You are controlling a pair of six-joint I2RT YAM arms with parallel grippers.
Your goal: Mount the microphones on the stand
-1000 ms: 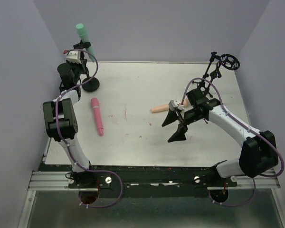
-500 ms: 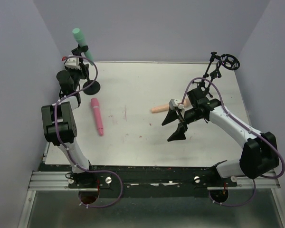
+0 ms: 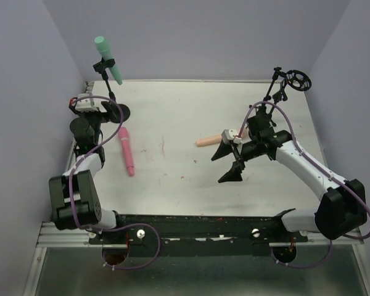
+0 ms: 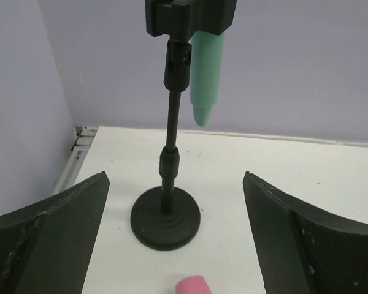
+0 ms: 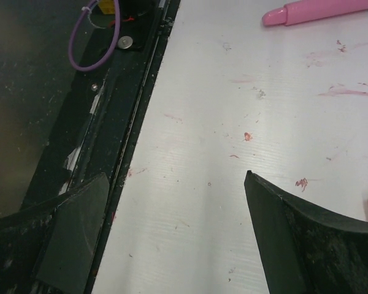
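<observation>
The left hand (image 3: pixel 103 108) is spread wide and grasps nothing. Straight ahead of it, framed between its fingers (image 4: pixel 61 220) but apart from them, stands the stand (image 4: pixel 165 217) on the tabletop (image 3: pixel 185 111). The teal mic (image 3: pixel 106 55) sits in the clip (image 4: pixel 190 15) at the stand's top, above the hand, tilted with its head up and its narrow end hanging beside the pole. The pink mic (image 3: pixel 126 151) lies flat just to this hand's right, one end nearer the hand than the stand's base.

The right hand (image 3: pixel 227 165) is also wide open and empty, hovering over the tabletop. The peach mic (image 3: pixel 206 141) lies just behind it, one end hidden by the wrist. A second stand (image 3: pixel 283 86) is further behind that hand.
</observation>
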